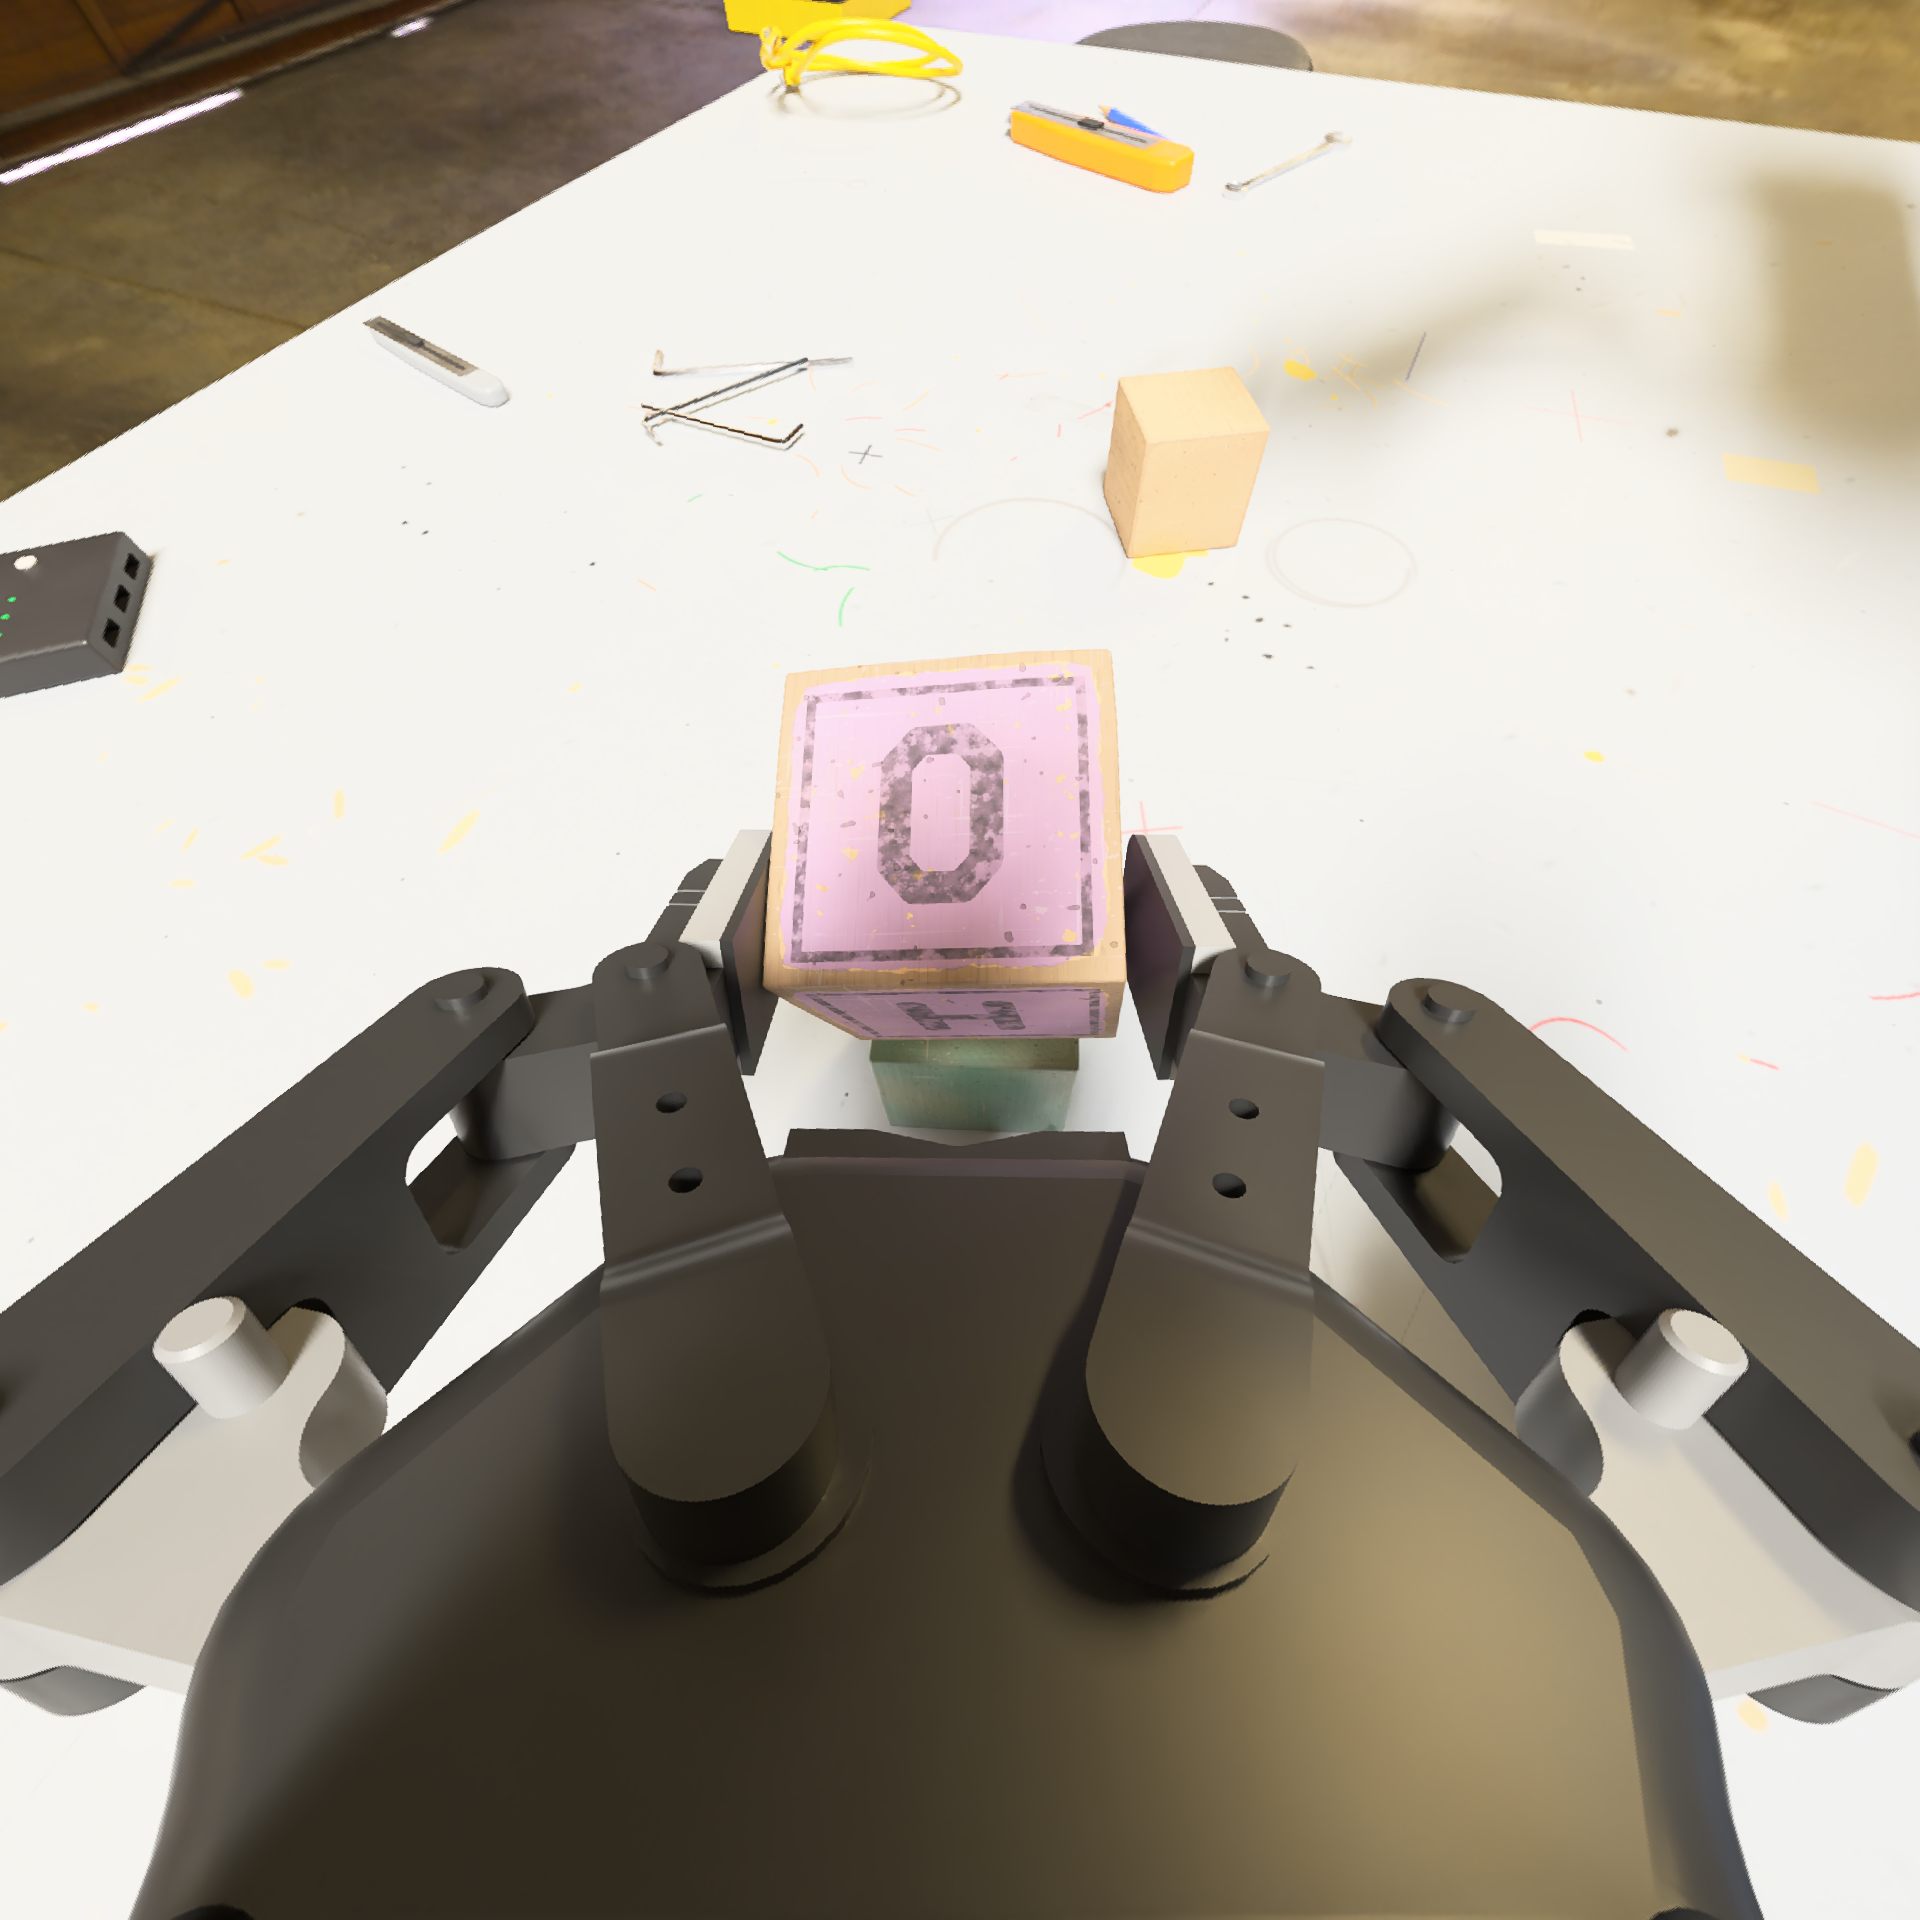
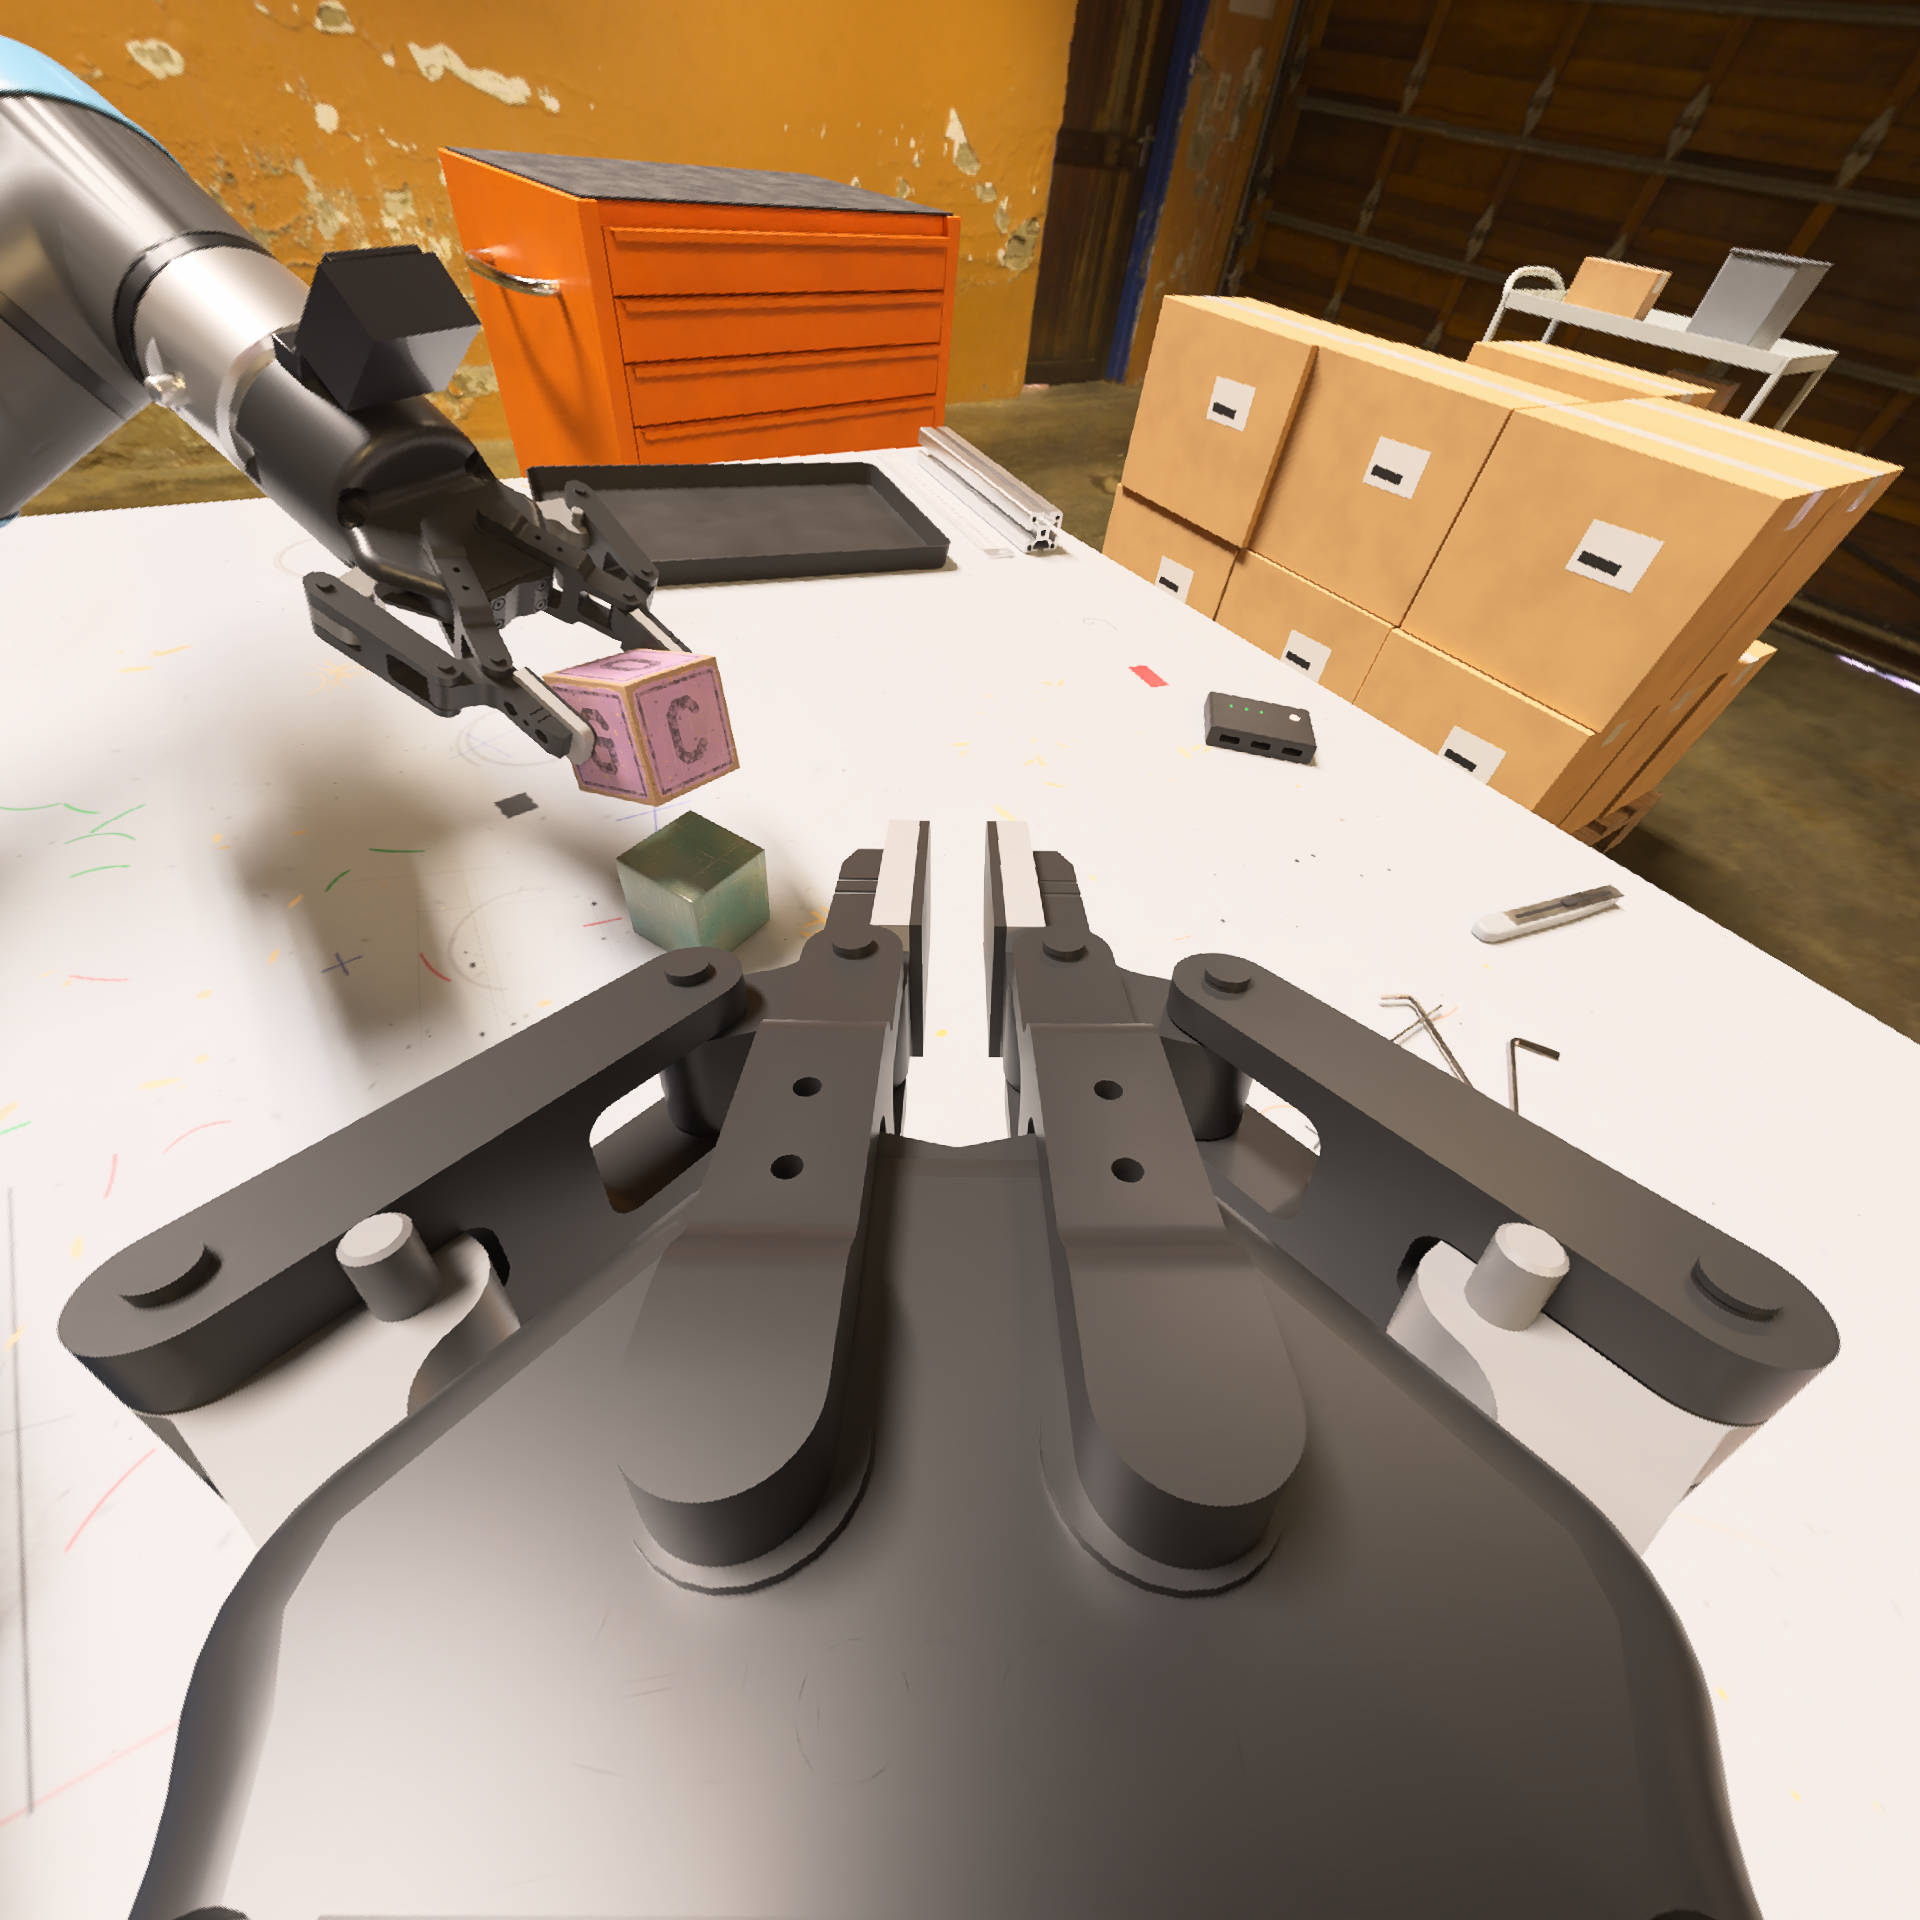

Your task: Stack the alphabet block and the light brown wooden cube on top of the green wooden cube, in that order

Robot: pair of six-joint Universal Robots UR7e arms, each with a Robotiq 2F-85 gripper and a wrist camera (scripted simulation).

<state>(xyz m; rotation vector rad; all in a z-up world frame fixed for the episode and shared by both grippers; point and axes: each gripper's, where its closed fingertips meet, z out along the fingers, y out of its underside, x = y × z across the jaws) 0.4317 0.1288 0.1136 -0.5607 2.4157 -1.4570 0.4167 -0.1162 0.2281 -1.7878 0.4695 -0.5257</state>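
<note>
My left gripper (image 1: 945, 862) is shut on the pink alphabet block (image 1: 940, 831) and holds it in the air, tilted a little. The green wooden cube (image 1: 971, 1086) stands on the white table just below it, mostly hidden by the block. In the right wrist view the block (image 2: 649, 727) hangs above and slightly left of the green cube (image 2: 694, 883), not touching it. The light brown wooden cube (image 1: 1184, 462) stands farther off to the right. My right gripper (image 2: 956, 831) is empty, its fingers nearly together with a narrow gap, just right of the green cube.
Hex keys (image 1: 727, 400), a white knife (image 1: 436, 362), a black box with ports (image 1: 68, 613), a yellow tool (image 1: 1101, 151) and a wrench (image 1: 1286, 161) lie on the table. A black tray (image 2: 727, 520) and cardboard boxes (image 2: 1455, 540) are beyond.
</note>
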